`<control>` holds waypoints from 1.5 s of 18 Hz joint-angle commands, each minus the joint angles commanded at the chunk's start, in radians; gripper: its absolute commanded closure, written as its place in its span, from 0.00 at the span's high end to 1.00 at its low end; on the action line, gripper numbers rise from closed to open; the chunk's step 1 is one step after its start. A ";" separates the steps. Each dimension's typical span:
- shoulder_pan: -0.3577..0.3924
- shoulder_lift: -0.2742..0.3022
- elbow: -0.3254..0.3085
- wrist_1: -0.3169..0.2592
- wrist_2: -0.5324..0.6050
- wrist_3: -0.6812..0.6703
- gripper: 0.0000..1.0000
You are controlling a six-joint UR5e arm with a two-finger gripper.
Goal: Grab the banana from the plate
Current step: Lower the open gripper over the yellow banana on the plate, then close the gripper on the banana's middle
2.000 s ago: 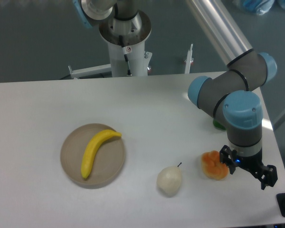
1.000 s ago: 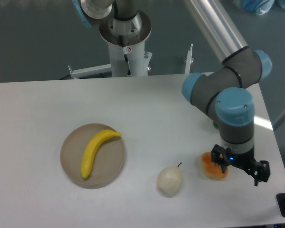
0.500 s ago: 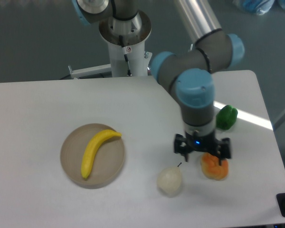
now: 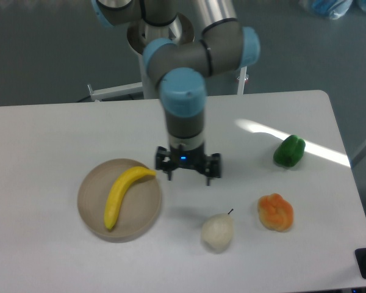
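Observation:
The bright yellow banana (image 4: 123, 195) lies slantwise on the round tan plate (image 4: 93, 217) at the left of the white table. Its upper tip points right toward the plate's rim. My gripper (image 4: 188, 173) hangs above the table just right of the plate, close to the banana's upper tip. Its two dark fingers stand wide apart and hold nothing.
A pale pear (image 4: 218, 231) with a dark stem lies in front of the gripper. An orange pepper (image 4: 276, 212) sits to the right and a green pepper (image 4: 290, 151) farther back right. The robot's base column (image 4: 161, 36) stands behind the table.
The arm has swung left across the table, from beside the orange pepper at the right to just right of the plate. The gripper stays open. The fruits have not moved.

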 joint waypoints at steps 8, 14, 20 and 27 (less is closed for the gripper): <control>-0.101 -0.077 -0.009 0.068 0.006 -0.041 1.00; -0.186 -0.106 -0.028 0.078 0.014 -0.087 1.00; -0.204 -0.137 -0.037 0.098 0.017 -0.087 1.00; -0.203 -0.153 -0.034 0.100 0.021 -0.078 0.73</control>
